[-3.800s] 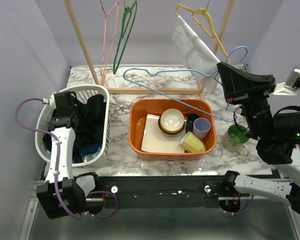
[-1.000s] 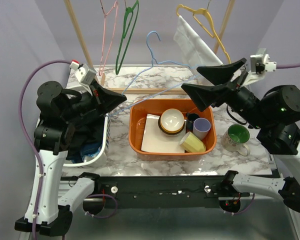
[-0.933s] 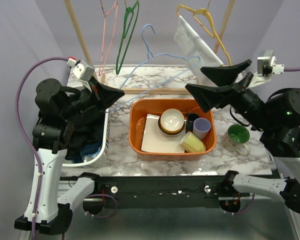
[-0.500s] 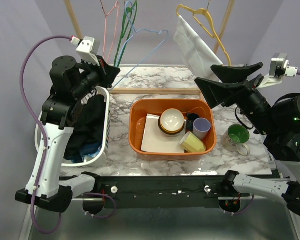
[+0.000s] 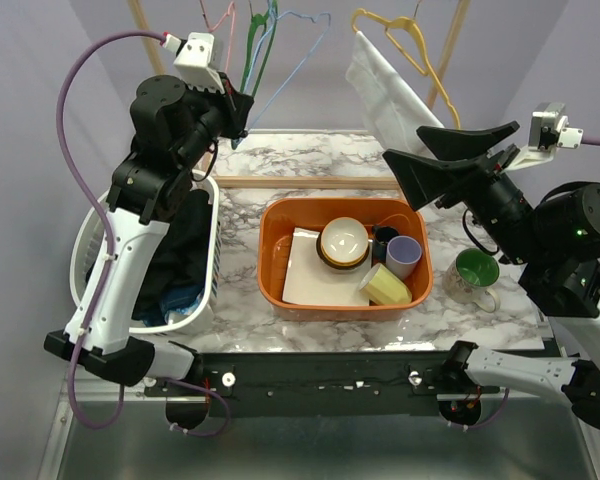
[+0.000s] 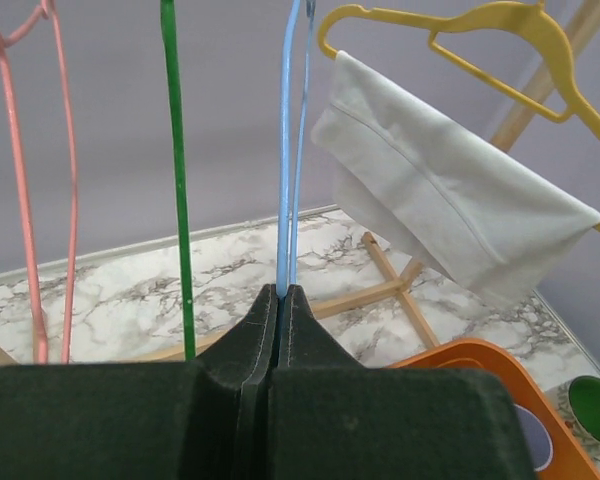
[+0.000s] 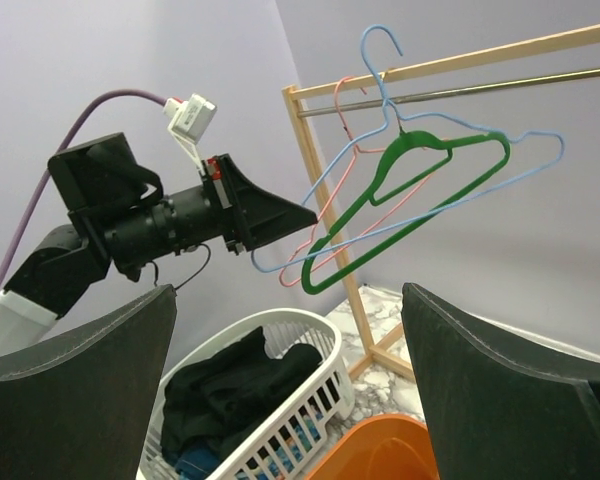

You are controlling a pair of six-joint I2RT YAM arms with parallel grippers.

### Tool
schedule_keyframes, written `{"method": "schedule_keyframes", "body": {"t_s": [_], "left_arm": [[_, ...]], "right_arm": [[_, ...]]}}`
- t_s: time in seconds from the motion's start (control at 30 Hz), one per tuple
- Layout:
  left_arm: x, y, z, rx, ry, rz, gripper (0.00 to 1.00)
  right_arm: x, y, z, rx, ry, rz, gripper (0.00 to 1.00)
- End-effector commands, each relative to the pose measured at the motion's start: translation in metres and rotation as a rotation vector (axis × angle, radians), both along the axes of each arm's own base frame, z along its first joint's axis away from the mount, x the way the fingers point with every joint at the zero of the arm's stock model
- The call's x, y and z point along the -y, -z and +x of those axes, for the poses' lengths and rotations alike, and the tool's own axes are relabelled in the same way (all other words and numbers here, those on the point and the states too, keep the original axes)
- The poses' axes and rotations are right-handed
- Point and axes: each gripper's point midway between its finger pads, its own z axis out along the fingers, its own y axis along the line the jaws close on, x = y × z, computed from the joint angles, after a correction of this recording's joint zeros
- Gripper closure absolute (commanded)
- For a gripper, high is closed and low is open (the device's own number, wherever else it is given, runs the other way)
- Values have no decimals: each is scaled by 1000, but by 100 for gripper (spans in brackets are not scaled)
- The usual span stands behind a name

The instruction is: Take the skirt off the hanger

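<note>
Nearest me, by the left edge of the table (image 5: pixel 280 165), stands a white basket (image 5: pixel 212 200) holding a heaped dark garment (image 5: pixel 185 240); I cannot tell whether this is the skirt. An orange tub (image 5: pixel 270 260) of crockery sits at the middle of the table, and a green mug (image 5: pixel 473 272) stands near the right edge. Above the right side, my right gripper (image 5: pixel 401 142) hovers with its jaws spread wide, holding nothing and facing left toward the rack. Farther back on the left, my left gripper (image 6: pixel 282 300) is raised high, its fingers pressed together on one end of the bare blue hanger (image 6: pixel 286 180). In the right wrist view the hanger's long axis slopes up from that pinched end toward the far right, and its hook points upward beside the rail (image 7: pixel 540 85); I cannot tell whether the hook rests on it. A green hanger (image 5: pixel 263 40) and a pink hanger (image 5: pixel 220 20) hang just beside it. At the far right corner, a yellow hanger (image 5: pixel 410 40) carries a draped white cloth (image 5: pixel 385 95).
</note>
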Motion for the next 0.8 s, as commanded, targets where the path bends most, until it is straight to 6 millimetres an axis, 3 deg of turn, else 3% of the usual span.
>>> {"method": "schedule_keyframes", "body": {"t_s": [0.0, 0.27, 0.43, 0.5, 0.63, 0.77], "left_arm": [[-5, -20, 23, 62, -81, 7, 100], [9, -11, 54, 70, -74, 25, 100], [22, 13, 63, 22, -37, 32, 98], [25, 19, 60, 12, -19, 36, 89], [27, 22, 50, 11, 15, 45, 54], [27, 21, 34, 16, 52, 36, 32]], "right_arm": [[10, -6, -1, 21, 33, 22, 0], [15, 0, -1, 9, 50, 18, 0], [17, 11, 9, -13, 99, -11, 0], [18, 21, 19, -30, 148, -42, 0], [24, 37, 37, -72, 258, -113, 0], [29, 47, 56, -117, 361, -200, 0]]}}
